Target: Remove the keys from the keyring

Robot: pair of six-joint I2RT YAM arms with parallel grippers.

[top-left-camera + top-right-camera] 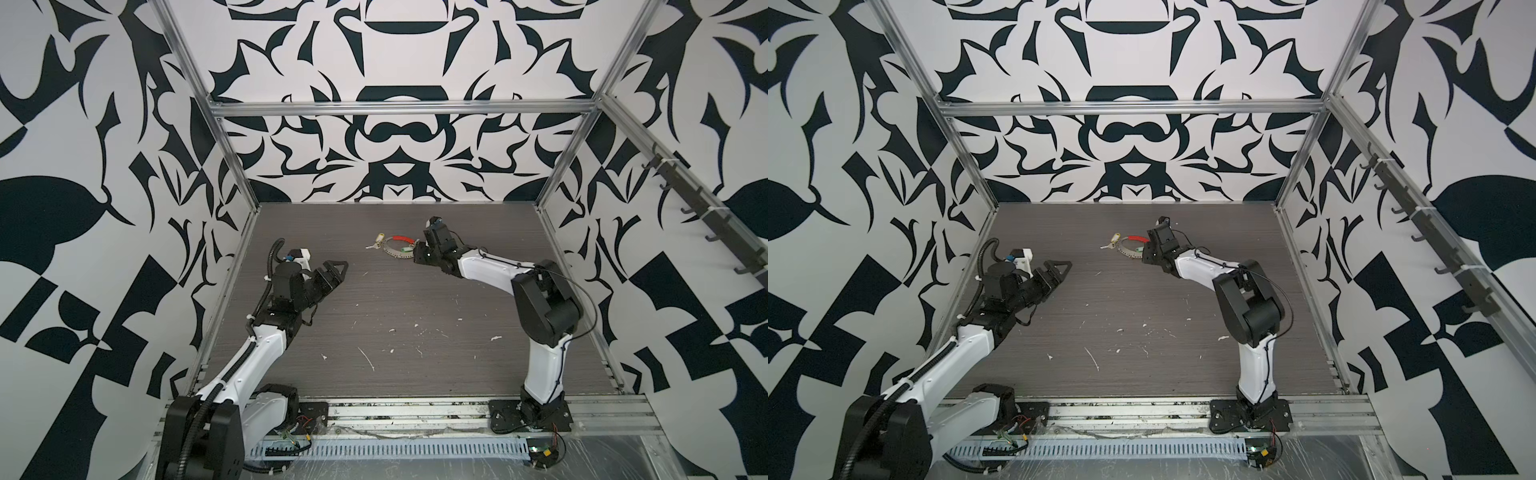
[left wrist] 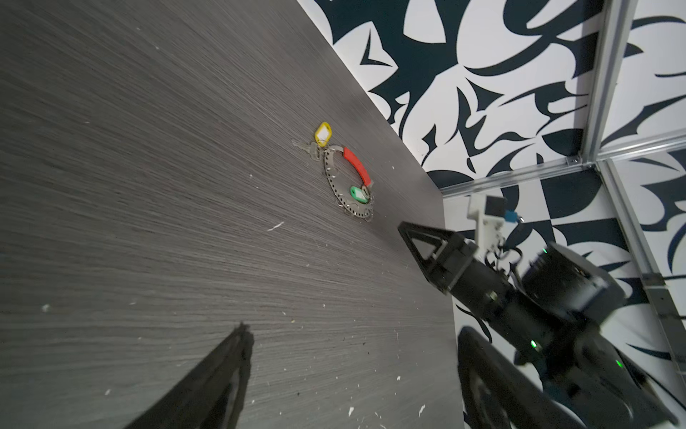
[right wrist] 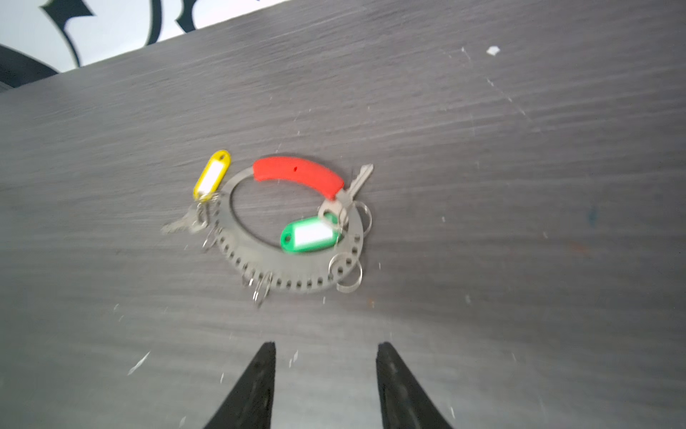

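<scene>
You have the keyring [image 3: 282, 275] flat on the tabletop [image 1: 374, 332], toward the far middle. The green key [image 3: 310, 236] lies across the hoop by one end of the red sleeve [image 3: 297, 174], and the yellow key [image 3: 212, 172] sits outside the other end, both looped on. Your right jaws are spread and empty, fingertips [image 3: 268, 364] just short of the hoop; your left jaws, also spread and empty, hang well apart from it.
</scene>
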